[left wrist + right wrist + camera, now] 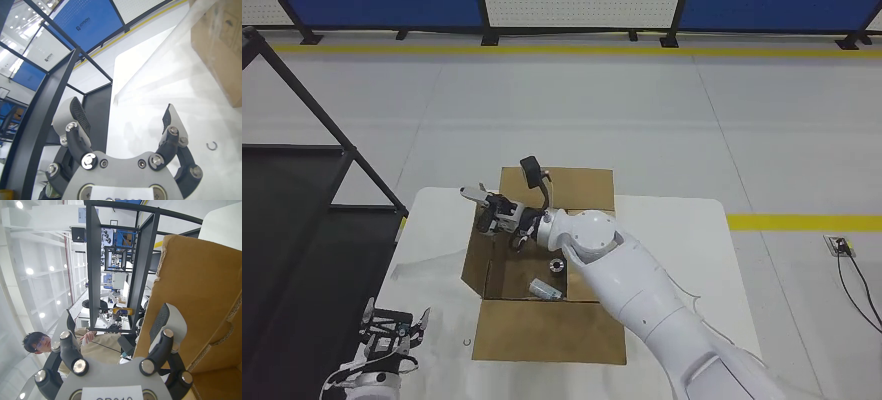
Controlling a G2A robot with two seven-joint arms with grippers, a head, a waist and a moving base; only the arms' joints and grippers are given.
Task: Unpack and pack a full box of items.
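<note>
Right claw, jaws apart, straddles the raised side flap of the box, probably to fold it outward. A small item lies inside, beyond the flap. Left claw hangs open and empty above the tabletop, with the box beside it.

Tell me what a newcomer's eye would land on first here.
The open cardboard box in the middle of the white table, flaps spread, with small items inside. Next, the right gripper, open, straddling a side flap, and the left gripper, open over the table's near corner.
</note>
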